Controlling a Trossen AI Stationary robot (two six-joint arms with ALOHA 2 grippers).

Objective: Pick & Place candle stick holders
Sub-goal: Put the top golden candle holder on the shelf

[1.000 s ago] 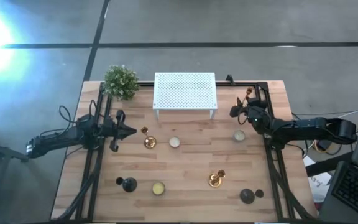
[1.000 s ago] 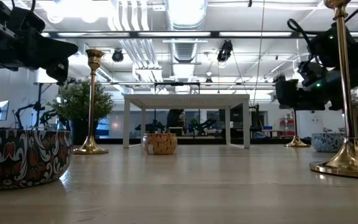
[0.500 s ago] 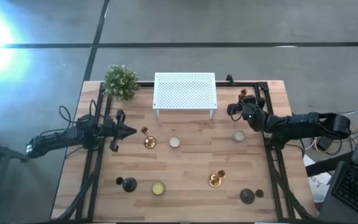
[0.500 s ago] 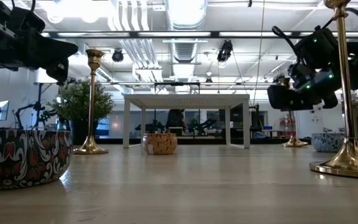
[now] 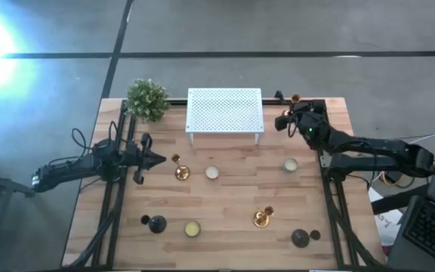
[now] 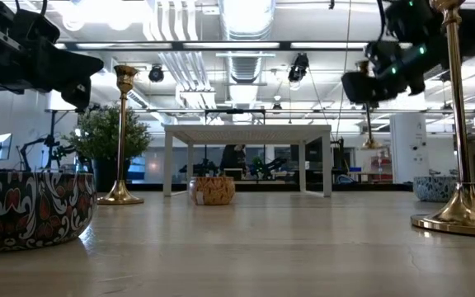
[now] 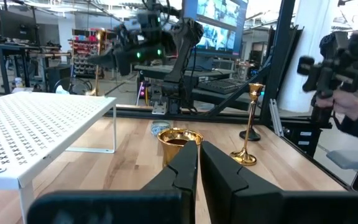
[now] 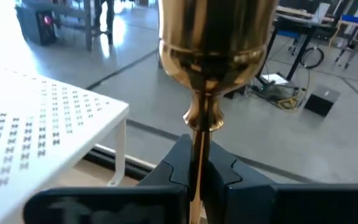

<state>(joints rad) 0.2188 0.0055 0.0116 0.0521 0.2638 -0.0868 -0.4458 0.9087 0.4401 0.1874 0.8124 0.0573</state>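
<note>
From above, the right gripper [image 5: 294, 115] sat near the table's two o'clock corner, just right of the white rack [image 5: 225, 110], its fingers pinched on a gold candlestick [image 5: 295, 99]. The left gripper [image 5: 157, 159] waited at nine o'clock, fingers pressed together on nothing. Two more gold candlesticks stood at [image 5: 180, 168] and [image 5: 263, 217], two black holders at [image 5: 155, 224] and [image 5: 302, 238], and three candle tins at [image 5: 212, 172], [image 5: 290, 164] and [image 5: 192, 228]; one plant [image 5: 146, 99] stood at eleven o'clock.

At table height, the held candlestick's base [image 6: 370, 143] hung clear of the wood, so the lift looked under way; the next move likely called for carrying it upright to a placing spot, possibly the rack.

In the left wrist view, the left fingers lay closed, with one gold cup [image 7: 179, 137] just beyond them.

In the right wrist view, the fingers [image 8: 171, 163] clamped the thin stem below the cup.
</note>
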